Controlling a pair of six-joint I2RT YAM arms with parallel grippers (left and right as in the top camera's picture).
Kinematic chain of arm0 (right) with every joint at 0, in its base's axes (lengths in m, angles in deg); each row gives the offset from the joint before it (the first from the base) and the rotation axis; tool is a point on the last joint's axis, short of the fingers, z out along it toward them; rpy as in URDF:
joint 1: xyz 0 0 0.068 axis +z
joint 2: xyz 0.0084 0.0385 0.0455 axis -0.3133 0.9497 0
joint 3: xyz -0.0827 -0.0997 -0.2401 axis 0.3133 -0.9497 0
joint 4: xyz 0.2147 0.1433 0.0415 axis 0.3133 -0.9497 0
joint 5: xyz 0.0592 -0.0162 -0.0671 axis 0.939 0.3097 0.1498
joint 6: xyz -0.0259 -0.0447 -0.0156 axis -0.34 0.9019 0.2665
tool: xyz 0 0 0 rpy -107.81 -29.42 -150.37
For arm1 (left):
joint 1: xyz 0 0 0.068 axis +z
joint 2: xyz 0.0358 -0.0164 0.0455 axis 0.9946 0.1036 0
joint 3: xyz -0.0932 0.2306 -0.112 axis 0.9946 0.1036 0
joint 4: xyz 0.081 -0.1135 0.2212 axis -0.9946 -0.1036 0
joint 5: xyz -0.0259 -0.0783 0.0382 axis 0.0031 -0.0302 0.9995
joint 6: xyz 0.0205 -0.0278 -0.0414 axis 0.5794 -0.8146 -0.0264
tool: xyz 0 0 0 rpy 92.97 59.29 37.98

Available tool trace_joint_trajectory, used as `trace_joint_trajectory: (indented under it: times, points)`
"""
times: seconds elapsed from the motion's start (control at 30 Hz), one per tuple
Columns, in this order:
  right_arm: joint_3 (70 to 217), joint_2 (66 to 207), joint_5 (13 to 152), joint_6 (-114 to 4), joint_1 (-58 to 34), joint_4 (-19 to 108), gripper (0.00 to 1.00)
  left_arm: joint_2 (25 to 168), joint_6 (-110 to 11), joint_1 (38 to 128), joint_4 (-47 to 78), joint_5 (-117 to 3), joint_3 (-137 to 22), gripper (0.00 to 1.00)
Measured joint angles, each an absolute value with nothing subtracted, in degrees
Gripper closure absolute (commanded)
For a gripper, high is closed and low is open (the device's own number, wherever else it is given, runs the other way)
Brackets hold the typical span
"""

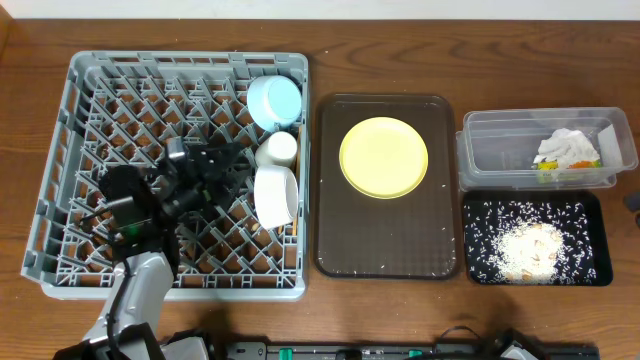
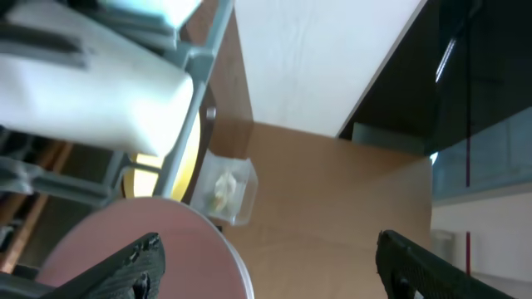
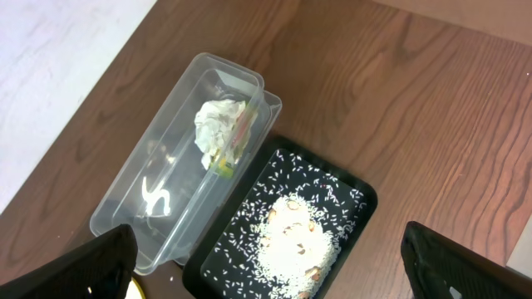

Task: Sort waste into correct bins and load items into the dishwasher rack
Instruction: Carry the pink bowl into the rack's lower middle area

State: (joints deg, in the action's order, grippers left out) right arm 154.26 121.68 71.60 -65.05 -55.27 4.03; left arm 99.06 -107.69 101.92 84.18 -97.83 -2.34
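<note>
The grey rack point(image 1: 90, 110) holds the light-blue dish point(image 1: 275, 100), the white cup point(image 1: 279, 148) and the white bowl point(image 1: 275, 195) along its right side. The chopsticks are not clearly visible. The yellow plate point(image 1: 384, 157) lies on the brown tray. The clear tub point(image 1: 500, 150) holds the tissue point(image 1: 565, 147) and the wrapper point(image 1: 550, 172). The black tray point(image 1: 590, 215) holds the rice point(image 1: 528, 250). My left gripper point(image 1: 215, 165) is open and empty over the rack, beside the bowl point(image 2: 83, 91). My right gripper point(image 3: 283, 274) is open and empty, high above the black tray point(image 3: 349, 195) and the tub point(image 3: 158, 174).
The dark-brown serving tray point(image 1: 335, 230) sits between the rack and the bins, with a few rice grains on it. In the left wrist view a blurred pinkish round surface point(image 2: 125, 249) lies close under the left finger. The wooden table's far edge runs behind everything.
</note>
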Motion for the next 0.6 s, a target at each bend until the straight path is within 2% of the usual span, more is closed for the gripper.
trace_joint_trajectory:
  times: [0.1,0.13,0.2,0.27,0.33,0.4,0.43,0.6]
  points:
    - [154.26,121.68,71.60,-65.05,-55.27,4.03,0.01,99.06,-107.75,104.02,84.59,-97.85,-2.34,0.18]
    - [154.26,121.68,71.60,-65.05,-55.27,4.03,0.01,99.06,-107.93,104.46,85.34,-97.85,-2.34,0.29]
    - [154.26,121.68,71.60,-65.05,-55.27,4.00,0.01,98.80,-108.39,104.98,87.11,-97.96,-2.38,0.63]
    - [154.26,121.68,71.60,-65.05,-55.27,4.03,0.01,97.83,-109.00,105.00,89.18,-98.53,-2.49,0.75]
    - [154.26,121.68,71.58,-65.05,-55.27,4.03,0.01,96.15,-109.92,105.00,90.87,-99.44,-2.80,0.79]
    - [154.26,121.68,71.58,-65.05,-55.27,4.00,0.01,93.64,-111.25,104.98,92.37,-100.54,-3.17,0.92]
    - [154.26,121.68,71.58,-65.05,-55.27,4.03,0.01,92.17,-111.71,104.89,92.92,-101.15,-3.34,0.94]
    - [154.26,121.68,71.60,-65.05,-55.27,4.03,0.01,84.59,-112.58,100.44,93.21,-102.98,-3.69,0.94]
